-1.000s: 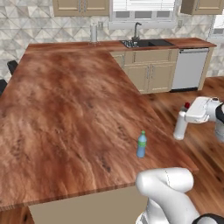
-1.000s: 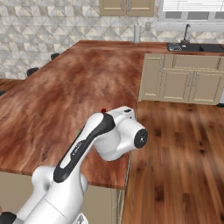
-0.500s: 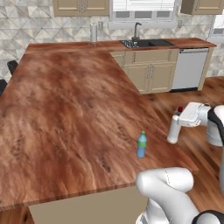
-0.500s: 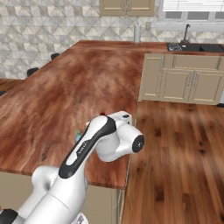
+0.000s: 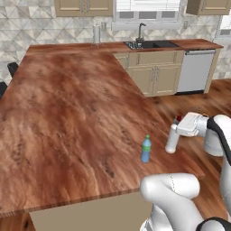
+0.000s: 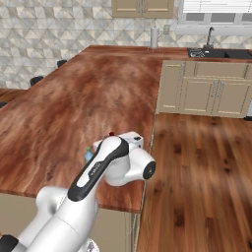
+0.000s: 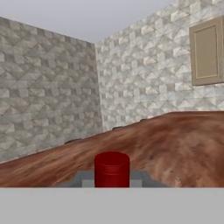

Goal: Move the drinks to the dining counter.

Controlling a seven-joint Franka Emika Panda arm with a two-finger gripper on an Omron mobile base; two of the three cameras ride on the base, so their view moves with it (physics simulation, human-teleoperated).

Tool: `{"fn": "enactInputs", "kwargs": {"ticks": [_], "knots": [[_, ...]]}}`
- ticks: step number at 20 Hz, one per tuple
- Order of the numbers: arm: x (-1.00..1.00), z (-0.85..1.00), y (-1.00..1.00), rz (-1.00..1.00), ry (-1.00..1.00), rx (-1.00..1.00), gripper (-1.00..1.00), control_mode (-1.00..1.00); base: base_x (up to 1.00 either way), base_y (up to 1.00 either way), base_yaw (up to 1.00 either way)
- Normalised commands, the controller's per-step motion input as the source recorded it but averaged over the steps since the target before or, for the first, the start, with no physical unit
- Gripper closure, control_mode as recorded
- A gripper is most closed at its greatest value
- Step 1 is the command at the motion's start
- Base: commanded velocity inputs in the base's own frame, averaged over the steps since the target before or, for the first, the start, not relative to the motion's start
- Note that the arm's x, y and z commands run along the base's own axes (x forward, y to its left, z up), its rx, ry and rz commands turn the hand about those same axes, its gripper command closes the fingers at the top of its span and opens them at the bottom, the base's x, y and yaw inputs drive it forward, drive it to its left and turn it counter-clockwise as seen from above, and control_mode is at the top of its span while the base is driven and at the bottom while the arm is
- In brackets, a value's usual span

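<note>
A grey-beige tiled wall [image 5: 54,25] with a triangular pattern spans the upper left of the left base view, with a window [image 5: 148,5] above the sink [image 5: 144,44] at top centre. Beige cabinets [image 5: 151,76] and a steel dishwasher [image 5: 195,71] stand at right. Reddish plank floor [image 6: 202,172] fills the right base view's lower right.

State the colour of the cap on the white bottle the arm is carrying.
Red. The white bottle's round cap shows best in the hand view.
</note>
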Motion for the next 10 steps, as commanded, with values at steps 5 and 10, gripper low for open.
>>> {"fn": "enactInputs", "kwargs": {"ticks": [5, 10], "knots": [[0.24, -0.22, 0.15, 0.00, -0.01, 0.06, 1.00, -1.00, 0.00, 0.00, 0.00], [0.37, -0.24, 0.01, 0.00, 0.00, 0.01, 1.00, -1.00, 0.00, 0.00, 0.00]]}}
